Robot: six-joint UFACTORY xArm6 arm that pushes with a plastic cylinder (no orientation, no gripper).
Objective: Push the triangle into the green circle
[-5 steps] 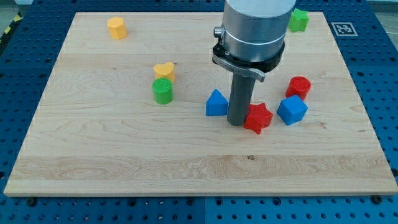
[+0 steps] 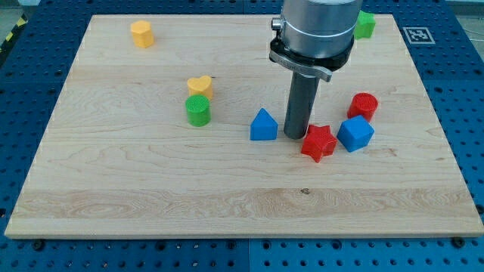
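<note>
The blue triangle (image 2: 263, 125) lies near the board's middle. The green circle (image 2: 197, 110) stands to its left, about a block's width of bare board between them. My tip (image 2: 294, 136) rests on the board just right of the blue triangle, between it and the red star (image 2: 319, 143). A narrow gap shows between the rod and the triangle. The rod touches or nearly touches the red star's upper left point.
A yellow heart (image 2: 200, 86) sits right above the green circle. A blue cube-like block (image 2: 355, 133) and a red cylinder (image 2: 364, 105) lie right of the star. A yellow block (image 2: 141, 33) is at top left, a green block (image 2: 364, 24) at top right.
The rod has moved a little to the right and toward the view's top, away from the blue triangle. The red star has shifted slightly right. Other blocks have not moved.
</note>
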